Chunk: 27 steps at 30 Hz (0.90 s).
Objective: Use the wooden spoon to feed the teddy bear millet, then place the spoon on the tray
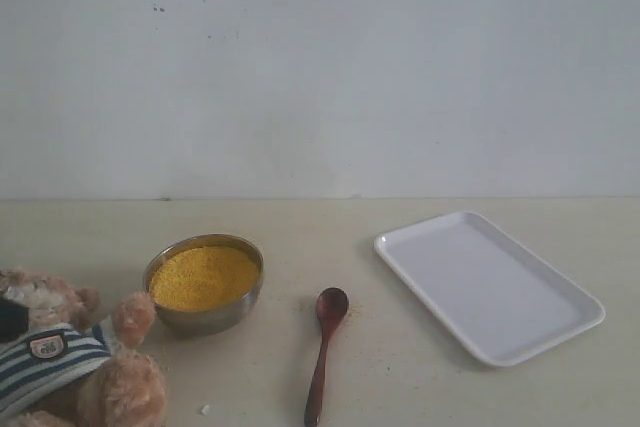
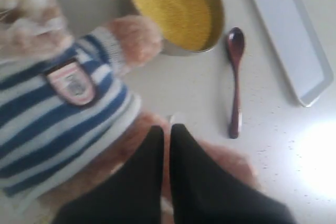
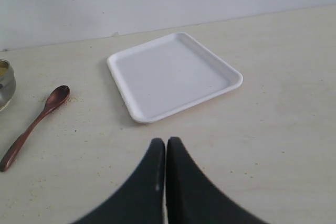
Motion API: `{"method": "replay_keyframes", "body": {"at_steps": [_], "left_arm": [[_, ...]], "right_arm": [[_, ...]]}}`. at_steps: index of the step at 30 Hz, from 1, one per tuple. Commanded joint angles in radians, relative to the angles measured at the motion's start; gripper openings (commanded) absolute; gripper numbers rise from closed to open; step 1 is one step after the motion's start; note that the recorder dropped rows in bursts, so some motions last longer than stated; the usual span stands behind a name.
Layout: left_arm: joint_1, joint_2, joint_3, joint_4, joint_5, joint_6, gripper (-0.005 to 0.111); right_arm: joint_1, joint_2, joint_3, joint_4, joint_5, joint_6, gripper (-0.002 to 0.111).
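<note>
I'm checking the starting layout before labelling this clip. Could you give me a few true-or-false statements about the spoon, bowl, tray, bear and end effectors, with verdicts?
1. The wooden spoon lies on the table between the steel bowl of millet and the tray. True.
2. The spoon rests on the tray. False: the tray is bare, and the spoon lies on the table beside it, apart from it.
3. The left end effector and right end effector are both shut, holding nothing. True.
4. The teddy bear sits between spoon and tray. False: it is on the side of the bowl away from the tray.
5. The bowl is empty. False: millet fills it.
</note>
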Motion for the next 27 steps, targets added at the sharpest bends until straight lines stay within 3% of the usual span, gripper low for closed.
{"method": "replay_keyframes", "body": {"at_steps": [1, 5, 11, 15, 19, 20, 24, 27], "left_arm": [[0.112, -0.005, 0.097, -0.051, 0.024, 0.141, 0.004], [0.140, -0.005, 0.135, -0.095, -0.023, 0.164, 0.004], [0.137, -0.005, 0.138, -0.101, -0.042, 0.323, 0.008], [0.137, -0.005, 0.138, -0.099, -0.046, 0.323, 0.040], [0.137, -0.005, 0.148, -0.039, -0.051, 0.248, 0.100], [0.137, -0.005, 0.157, -0.042, -0.051, 0.226, 0.110], [0.137, -0.005, 0.208, -0.093, -0.059, 0.218, 0.109], [0.137, -0.005, 0.253, -0.173, -0.162, 0.249, 0.109]], "right_arm": [[-0.004, -0.005, -0.001, -0.002, -0.010, -0.003, 0.000], [-0.004, -0.005, -0.001, -0.002, -0.010, -0.003, 0.000], [-0.004, -0.005, -0.001, -0.002, -0.010, -0.003, 0.000], [-0.004, -0.005, -0.001, -0.002, -0.010, -0.003, 0.000], [-0.004, -0.005, -0.001, -0.002, -0.010, -0.003, 0.000], [-0.004, -0.005, -0.001, -0.002, -0.010, -0.003, 0.000], [-0.004, -0.005, -0.001, -0.002, -0.010, -0.003, 0.000], [-0.004, -0.005, -0.001, -0.002, -0.010, -0.003, 0.000]]}}
